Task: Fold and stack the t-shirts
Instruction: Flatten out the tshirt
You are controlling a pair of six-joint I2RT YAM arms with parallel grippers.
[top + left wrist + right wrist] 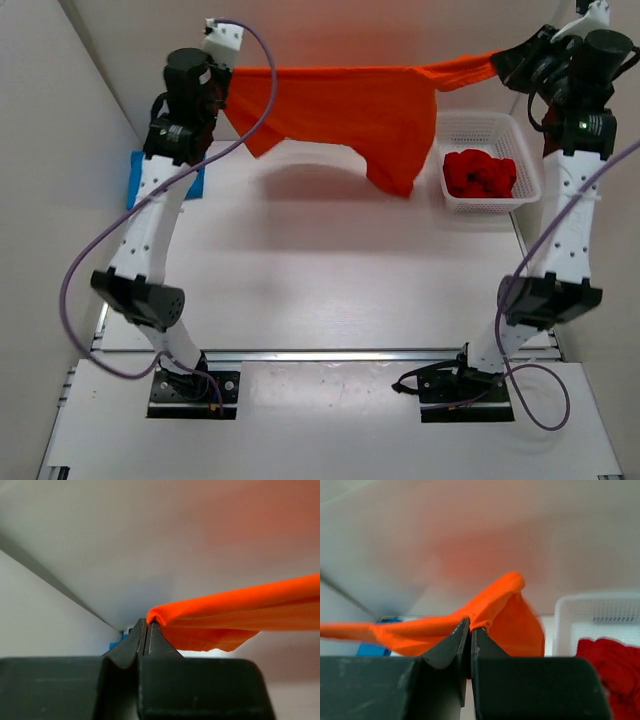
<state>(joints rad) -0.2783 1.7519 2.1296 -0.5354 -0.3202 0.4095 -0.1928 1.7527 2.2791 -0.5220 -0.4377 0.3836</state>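
Orange t-shirt point(340, 105) hangs stretched between two grippers, left of white basket point(490, 204). Left gripper point(148, 625) pinched tight on shirt edge farthest from basket; right gripper point(470, 624) pinched tight on edge nearest basket. Red t-shirt point(478, 173) bunched inside basket. Blue t-shirt point(137, 180) well left of basket, partly hidden behind left arm. Count: three t-shirts, one basket, two grippers.

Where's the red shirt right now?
In the top view, the red shirt lies bunched inside the white basket at the far right of the table, just right of the hanging orange shirt.
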